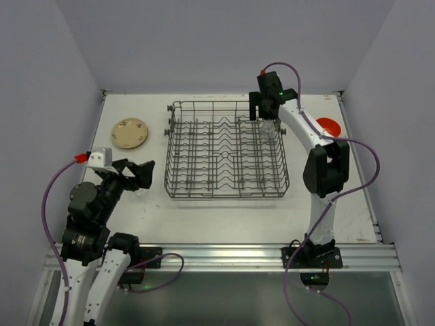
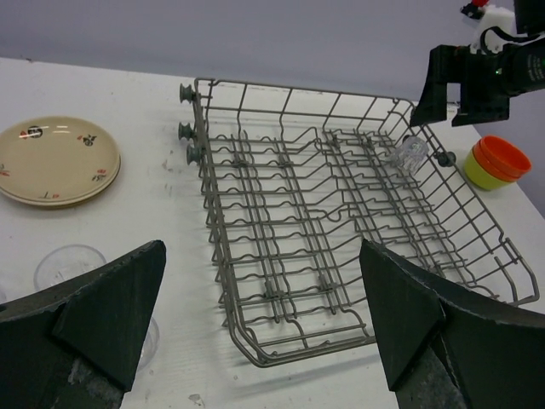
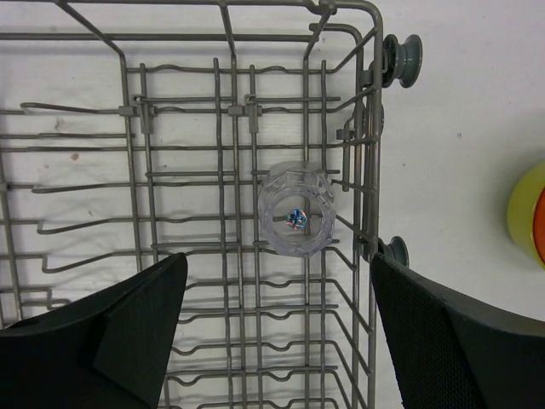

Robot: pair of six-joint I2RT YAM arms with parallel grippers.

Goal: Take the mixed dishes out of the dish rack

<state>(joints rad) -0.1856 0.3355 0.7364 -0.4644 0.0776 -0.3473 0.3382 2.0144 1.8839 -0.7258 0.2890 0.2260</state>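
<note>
Right tool (image 3: 279, 339) spread wide, empty, over glass (image 3: 297, 220) among rack (image 3: 129, 170) tines | left tool (image 2: 260, 317) spread wide, empty

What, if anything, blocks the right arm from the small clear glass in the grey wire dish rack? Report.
Probably yes. The right hand hangs open directly above the small clear glass; only the side wall of the grey wire dish rack beside it may crowd one finger.
</note>
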